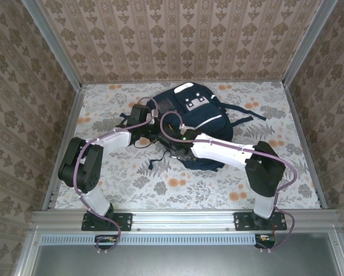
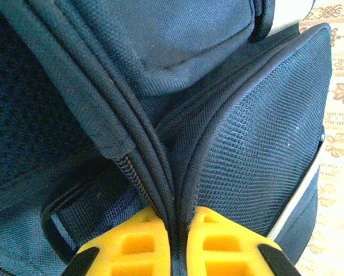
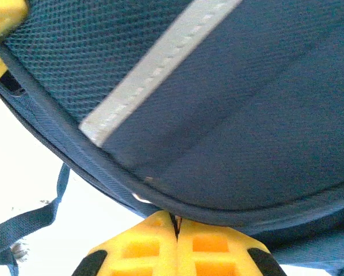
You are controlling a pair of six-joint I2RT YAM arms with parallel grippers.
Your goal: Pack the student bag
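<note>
The student bag [image 1: 203, 112], navy with white stripes and buckle patches, lies flat at the middle of the table. My left gripper [image 1: 153, 127] is at its left side. In the left wrist view the yellow fingers [image 2: 140, 244] are shut on a fold of the bag's seam and zipper edge [image 2: 175, 190], next to a mesh panel [image 2: 258, 149]. My right gripper [image 1: 176, 150] sits at the bag's near-left edge. In the right wrist view its gripper [image 3: 176, 221] is shut, tips against the piped rim [image 3: 103, 167] under a reflective stripe [image 3: 155, 69]. A thin dark sliver shows between the tips; I cannot tell what it is.
Dark shoulder straps [image 1: 247, 112] trail off the bag to the right. A loose strap end [image 1: 156, 162] lies on the floral tablecloth [image 1: 178, 184] near the right gripper, also seen as a strap [image 3: 22, 230] in the right wrist view. Patterned walls [image 1: 178, 34] enclose three sides.
</note>
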